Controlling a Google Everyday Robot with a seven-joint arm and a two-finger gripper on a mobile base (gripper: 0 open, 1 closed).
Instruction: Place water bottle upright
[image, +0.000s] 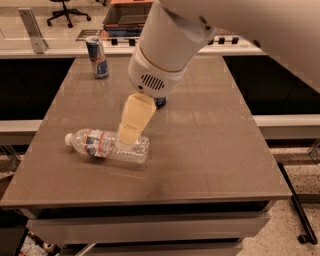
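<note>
Gripper (128, 139) over lying water bottle (95, 144), brown table (210, 150), office chair (67, 10)

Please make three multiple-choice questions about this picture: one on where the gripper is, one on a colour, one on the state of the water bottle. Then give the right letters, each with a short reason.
1. Where is the gripper?
A. Over the body of the water bottle
B. Down near the floor
C. Raised high, far from everything

2. What colour is the band on the bottle's label?
A. Green
B. Orange-red
C. Purple

3. How is the water bottle placed?
A. Standing upright
B. Lying on its side on the table
C. Lifted in the air

Answers: 1 A, its tip overlaps the bottle's body; 2 B, the band beside the dark label part is orange-red; 3 B, its cap points left along the tabletop.
</note>
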